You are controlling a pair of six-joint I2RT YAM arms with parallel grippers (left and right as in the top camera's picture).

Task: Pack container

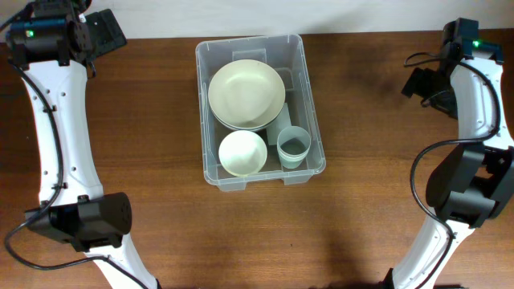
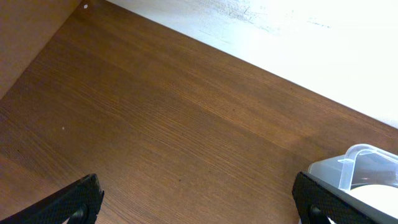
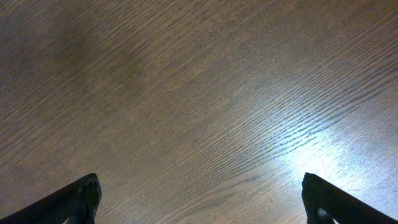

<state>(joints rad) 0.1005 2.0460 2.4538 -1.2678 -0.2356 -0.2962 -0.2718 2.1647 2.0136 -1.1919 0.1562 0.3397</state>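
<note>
Squarely in the middle of the overhead view, the container (image 1: 241, 183) sits on the wooden table (image 1: 144, 120), with a large pale bowl (image 1: 246, 94), a small bowl (image 1: 242, 152) and a grey-blue cup (image 1: 294, 147) inside. The left gripper (image 2: 199, 199), at the upper left, and the right gripper (image 3: 199, 199), at the upper right, hang over bare wood with fingers wide apart, empty and well away from the container.

Clear container (image 1: 305, 104) upright, mid-table, dishes inside

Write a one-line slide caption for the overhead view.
Clear container on a wooden table holding a large bowl, a small bowl and a cup; left gripper and right gripper open.
</note>
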